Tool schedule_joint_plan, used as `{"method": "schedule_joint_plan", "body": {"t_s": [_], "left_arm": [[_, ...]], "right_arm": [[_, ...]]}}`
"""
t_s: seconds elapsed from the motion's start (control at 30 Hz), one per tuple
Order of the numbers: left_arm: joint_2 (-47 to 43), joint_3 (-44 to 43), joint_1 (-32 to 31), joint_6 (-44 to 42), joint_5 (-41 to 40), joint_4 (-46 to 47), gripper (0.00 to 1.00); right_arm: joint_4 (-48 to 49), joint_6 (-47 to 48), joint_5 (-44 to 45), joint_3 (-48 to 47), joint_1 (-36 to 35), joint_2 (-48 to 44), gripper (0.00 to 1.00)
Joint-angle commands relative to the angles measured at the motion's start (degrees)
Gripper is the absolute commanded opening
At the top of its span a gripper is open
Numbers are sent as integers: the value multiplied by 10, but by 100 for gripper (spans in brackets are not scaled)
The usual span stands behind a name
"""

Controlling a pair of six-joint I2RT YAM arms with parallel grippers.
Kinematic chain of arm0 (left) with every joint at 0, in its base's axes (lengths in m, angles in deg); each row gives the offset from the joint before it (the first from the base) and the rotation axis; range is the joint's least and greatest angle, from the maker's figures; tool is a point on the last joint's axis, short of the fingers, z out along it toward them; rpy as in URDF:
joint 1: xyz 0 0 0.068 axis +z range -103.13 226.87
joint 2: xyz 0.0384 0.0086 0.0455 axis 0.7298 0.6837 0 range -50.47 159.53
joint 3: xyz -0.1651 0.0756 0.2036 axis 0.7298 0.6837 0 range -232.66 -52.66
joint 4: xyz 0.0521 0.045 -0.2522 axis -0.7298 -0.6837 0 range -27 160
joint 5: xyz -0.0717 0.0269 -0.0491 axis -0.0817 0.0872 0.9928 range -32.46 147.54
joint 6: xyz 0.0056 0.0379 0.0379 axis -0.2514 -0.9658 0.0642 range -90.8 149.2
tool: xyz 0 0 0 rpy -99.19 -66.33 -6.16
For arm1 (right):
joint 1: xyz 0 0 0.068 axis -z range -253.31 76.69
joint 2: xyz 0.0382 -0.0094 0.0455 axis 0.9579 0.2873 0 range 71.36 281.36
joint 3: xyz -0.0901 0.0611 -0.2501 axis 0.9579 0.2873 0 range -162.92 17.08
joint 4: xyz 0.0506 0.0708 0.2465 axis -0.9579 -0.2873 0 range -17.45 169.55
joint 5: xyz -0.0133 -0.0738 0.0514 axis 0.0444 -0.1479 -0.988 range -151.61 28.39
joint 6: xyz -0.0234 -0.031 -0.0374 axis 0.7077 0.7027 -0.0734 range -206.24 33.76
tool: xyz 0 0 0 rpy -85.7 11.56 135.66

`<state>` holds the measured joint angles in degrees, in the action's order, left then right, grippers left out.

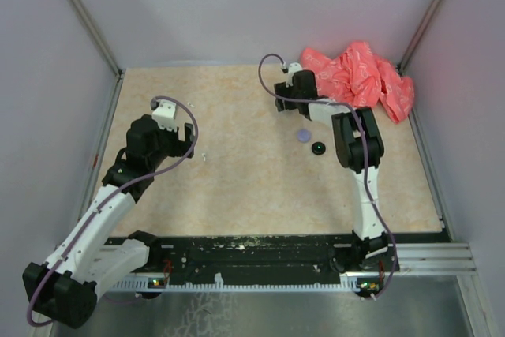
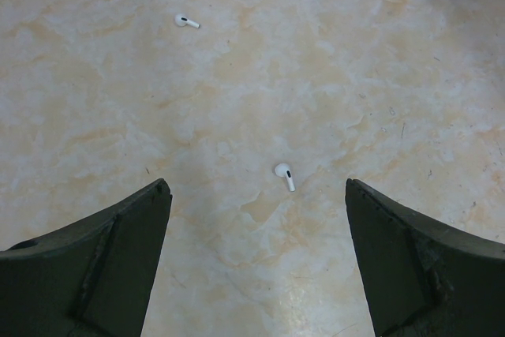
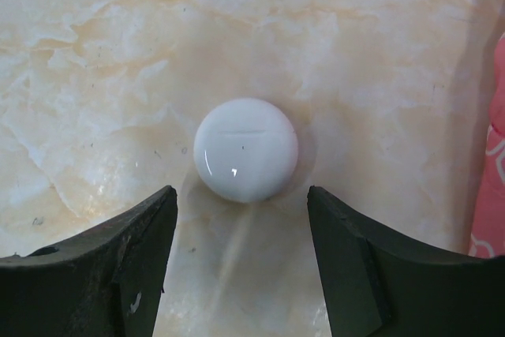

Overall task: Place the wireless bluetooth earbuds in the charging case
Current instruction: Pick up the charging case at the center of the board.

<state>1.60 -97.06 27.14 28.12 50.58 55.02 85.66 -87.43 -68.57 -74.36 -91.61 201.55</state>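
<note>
Earbud (image 2: 284,175) lies on tabletop (image 2: 331,69) ahead of spread left fingers (image 2: 102,266)

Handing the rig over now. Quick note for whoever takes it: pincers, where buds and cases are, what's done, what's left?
Left pincer: open, empty, above the table. Two white buds lie loose ahead of it: near earbud and far earbud.
Right pincer: open, empty. The white case lies just ahead of its tips, untouched, and looks shut.
Lavender case and black case lie on the table by the right arm.
Done: no bud seen in any case.
Left: grasp buds, open a case, insert.
</note>
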Motion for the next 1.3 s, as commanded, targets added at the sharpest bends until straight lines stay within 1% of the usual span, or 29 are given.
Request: {"method": "schedule_joint_plan", "body": {"t_s": [0.0, 0.13, 0.3, 0.43, 0.53, 0.6, 0.67, 0.8, 0.93, 1.03, 1.13, 1.27], "left_arm": [[-1, 5, 4, 4, 5, 11, 95], [1, 5, 4, 4, 5, 12, 95], [4, 5, 4, 4, 6, 11, 95], [4, 3, 5, 3, 7, 11, 95], [4, 4, 5, 5, 9, 11, 95], [4, 4, 6, 6, 14, 11, 95], [6, 4, 6, 7, 18, 12, 96], [5, 2, 6, 13, 26, 12, 95], [5, -6, 7, 27, 41, 11, 95], [12, -18, 7, 50, 62, 11, 95], [15, -30, 6, 80, 100, 11, 96], [7, -30, 6, 125, 128, 15, 96]], "right_arm": [[-16, 54, 1, -50, -7, 17, 66], [-36, 75, -14, -80, -8, 42, 64], [-63, 95, -22, -118, -7, 64, 57], [-75, 101, -28, -127, -8, 68, 47], [-70, 100, -34, -111, -9, 57, 41], [-60, 99, -34, -88, -12, 42, 37], [-45, 97, -36, -61, -17, 21, 36], [0, 75, -34, 21, -26, -33, 34], [59, 45, -31, 115, -44, -106, 33], [92, 26, -24, 181, -62, -159, 32], [122, 16, -13, 244, -83, -211, 32], [156, -5, -1, 318, -105, -278, 32]]}}
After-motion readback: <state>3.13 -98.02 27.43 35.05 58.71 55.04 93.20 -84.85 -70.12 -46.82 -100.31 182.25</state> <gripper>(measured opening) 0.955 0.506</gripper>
